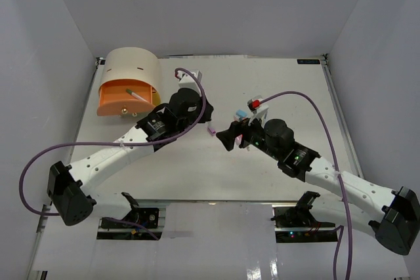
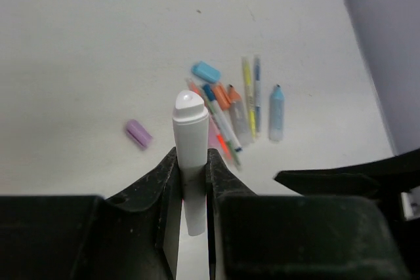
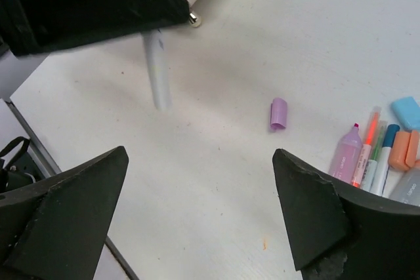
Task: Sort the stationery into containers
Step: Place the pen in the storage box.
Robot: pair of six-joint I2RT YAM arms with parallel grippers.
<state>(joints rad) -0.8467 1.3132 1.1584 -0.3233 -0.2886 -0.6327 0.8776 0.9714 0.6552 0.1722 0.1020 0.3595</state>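
the left gripper (image 2: 193,162) pinches a smooth white cylindrical marker (image 2: 191,122) with a domed cap between its matte black fingers. the right gripper (image 3: 200,162) is spread wide above the white table (image 3: 216,44). a short purple block (image 3: 279,113) lies near a loose cluster of slim plastic pens (image 3: 371,152). the peach-orange drawer (image 1: 121,101) of the rounded beige cabinet (image 1: 131,63) sits pulled out.

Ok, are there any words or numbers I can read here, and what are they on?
Nothing here can be read.
Dark sticker at the table's far edge: too small to read.
Faint print on the purple highlighter: too blurred to read.
White pen: no print shows.
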